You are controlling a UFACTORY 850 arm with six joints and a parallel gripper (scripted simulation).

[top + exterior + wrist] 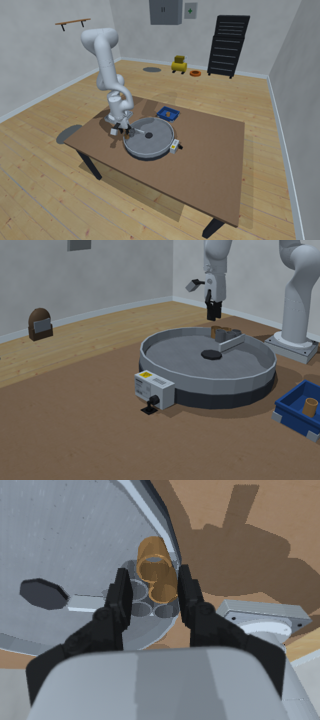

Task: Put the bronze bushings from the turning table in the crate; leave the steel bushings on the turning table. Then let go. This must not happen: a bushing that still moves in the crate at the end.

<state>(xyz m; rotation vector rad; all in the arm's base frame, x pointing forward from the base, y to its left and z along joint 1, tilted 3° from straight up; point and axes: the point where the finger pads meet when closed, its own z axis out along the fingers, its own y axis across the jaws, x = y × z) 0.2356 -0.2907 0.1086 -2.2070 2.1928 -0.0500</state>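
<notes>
My gripper (124, 132) (215, 317) (154, 579) is open and empty, pointing down above a cluster of bushings at the edge of the turning table (155, 145) (175, 356) (60, 530). One bronze bushing (214, 333) (152, 548) stands by the rim; a second bronze bushing (163, 592) is close beside it, partly hidden in the exterior view. Three steel bushings stand against them, among them one steel bushing (220, 336) and another (230, 335) (140, 610). The blue crate (163, 117) (294, 420) holds one bronze bushing (168, 114) (309, 408).
A pale divider bar (139, 131) (231, 343) (85, 603) runs beside the steel bushings towards the dark hub (148, 135) (211, 354) (43, 593). A raised rim surrounds the turning table. A white control box (174, 146) (155, 389) is fixed at its side. The arm's base is near the bushings.
</notes>
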